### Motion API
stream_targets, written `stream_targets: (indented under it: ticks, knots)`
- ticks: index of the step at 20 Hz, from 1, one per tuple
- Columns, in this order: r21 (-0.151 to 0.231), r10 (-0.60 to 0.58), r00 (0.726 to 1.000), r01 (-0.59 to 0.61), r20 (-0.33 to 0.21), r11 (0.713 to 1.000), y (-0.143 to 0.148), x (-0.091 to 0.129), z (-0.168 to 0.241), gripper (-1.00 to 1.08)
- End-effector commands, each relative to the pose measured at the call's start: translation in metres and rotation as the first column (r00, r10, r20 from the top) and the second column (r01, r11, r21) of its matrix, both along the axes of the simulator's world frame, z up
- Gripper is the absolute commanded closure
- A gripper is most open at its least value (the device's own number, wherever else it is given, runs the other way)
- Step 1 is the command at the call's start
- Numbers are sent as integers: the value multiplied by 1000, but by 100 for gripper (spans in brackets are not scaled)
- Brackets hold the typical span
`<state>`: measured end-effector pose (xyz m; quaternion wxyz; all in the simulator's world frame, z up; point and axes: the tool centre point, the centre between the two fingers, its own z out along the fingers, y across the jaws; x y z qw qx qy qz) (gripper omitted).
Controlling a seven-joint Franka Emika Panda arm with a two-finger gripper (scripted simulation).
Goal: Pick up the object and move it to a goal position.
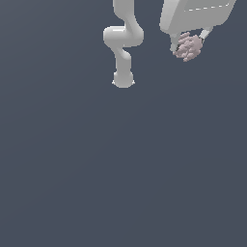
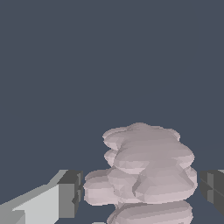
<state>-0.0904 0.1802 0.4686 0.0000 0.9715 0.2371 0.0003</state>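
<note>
The object (image 1: 189,47) is a small pale pink, knobbly clump. In the exterior view it sits between the fingers of my white gripper (image 1: 187,44) near the top right, and the gripper body is above it. In the wrist view the object (image 2: 148,168) fills the gap between the two dark finger pads (image 2: 72,192), which press on it from both sides. My gripper (image 2: 140,192) is shut on the object. No goal marker shows in either view.
My arm's white links and base (image 1: 123,77) stand at the top middle of the exterior view, to the left of the gripper. The plain dark grey floor (image 1: 120,169) fills everything else.
</note>
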Motion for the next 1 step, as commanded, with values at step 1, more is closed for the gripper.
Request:
stream_targets:
  ticks: [1]
  knots:
    - [0,-1,1000,1,-1,1000,1,0,2,108]
